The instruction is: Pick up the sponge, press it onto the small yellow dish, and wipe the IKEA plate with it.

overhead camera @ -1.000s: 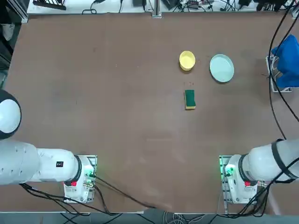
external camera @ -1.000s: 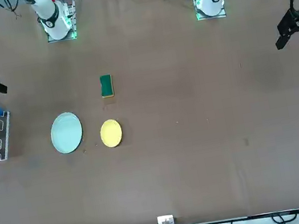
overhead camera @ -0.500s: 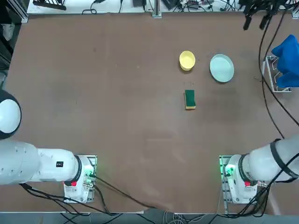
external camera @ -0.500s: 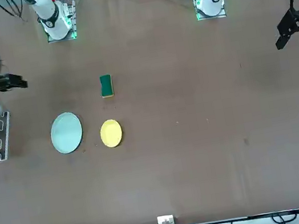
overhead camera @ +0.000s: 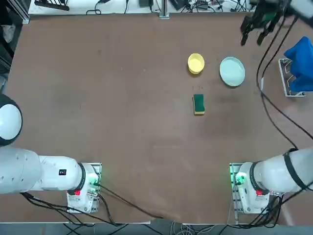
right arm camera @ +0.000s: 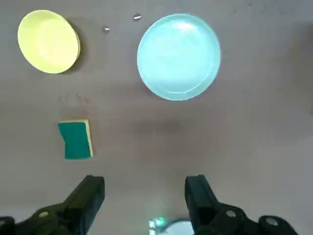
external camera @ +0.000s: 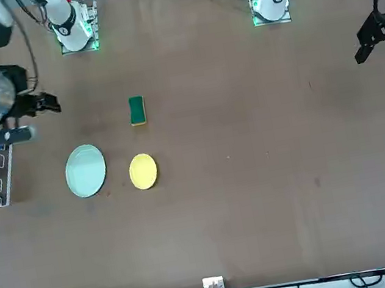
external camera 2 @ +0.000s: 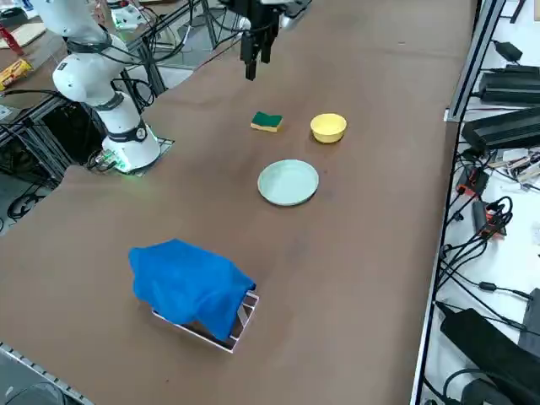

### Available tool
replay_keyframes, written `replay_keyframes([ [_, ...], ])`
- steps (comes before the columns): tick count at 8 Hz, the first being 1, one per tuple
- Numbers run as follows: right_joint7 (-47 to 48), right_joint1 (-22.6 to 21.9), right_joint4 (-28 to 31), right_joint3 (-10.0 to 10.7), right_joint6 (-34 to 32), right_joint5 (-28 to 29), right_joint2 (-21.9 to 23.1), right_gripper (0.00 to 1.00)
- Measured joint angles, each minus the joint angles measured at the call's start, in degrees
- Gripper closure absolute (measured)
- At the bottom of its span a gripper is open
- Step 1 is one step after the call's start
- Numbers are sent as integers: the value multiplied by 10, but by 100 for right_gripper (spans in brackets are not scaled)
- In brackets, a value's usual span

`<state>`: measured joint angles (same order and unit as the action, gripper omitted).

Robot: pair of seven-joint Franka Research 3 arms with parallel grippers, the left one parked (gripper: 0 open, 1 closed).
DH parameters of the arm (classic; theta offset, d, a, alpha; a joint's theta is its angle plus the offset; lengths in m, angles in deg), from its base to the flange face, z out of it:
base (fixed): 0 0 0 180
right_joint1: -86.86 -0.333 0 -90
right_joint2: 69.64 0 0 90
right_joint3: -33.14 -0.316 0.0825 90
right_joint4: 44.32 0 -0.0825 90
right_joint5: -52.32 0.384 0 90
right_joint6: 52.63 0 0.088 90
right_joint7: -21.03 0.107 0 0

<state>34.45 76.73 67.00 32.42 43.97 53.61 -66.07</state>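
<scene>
Right hand (right arm camera: 145,193) hangs high over the counter (overhead camera: 122,122), fingers apart and empty, pointing down; likely a survey pose before dropping to grasp. Sponge (right arm camera: 76,139) lies flat nearest the hand, off to one side below it, green face up. Beyond it, small yellow dish (right arm camera: 48,41) and IKEA plate (right arm camera: 178,56) sit side by side, apart, both bare.

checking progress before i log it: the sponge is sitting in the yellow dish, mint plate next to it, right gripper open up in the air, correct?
Not quite. The sponge lies on the bare table, apart from the small yellow dish, as the top view shows. The rest holds: the mint plate sits beside the dish and the right gripper hangs open above the table.
</scene>
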Motion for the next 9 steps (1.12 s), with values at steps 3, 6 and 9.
replay_keyframes([
  [3,95,-88,145,-2,149,0,47,0],
  [6,109,-138,226,-2,280,0,25,0],
  [9,110,-166,253,-2,364,0,-23,0],
])
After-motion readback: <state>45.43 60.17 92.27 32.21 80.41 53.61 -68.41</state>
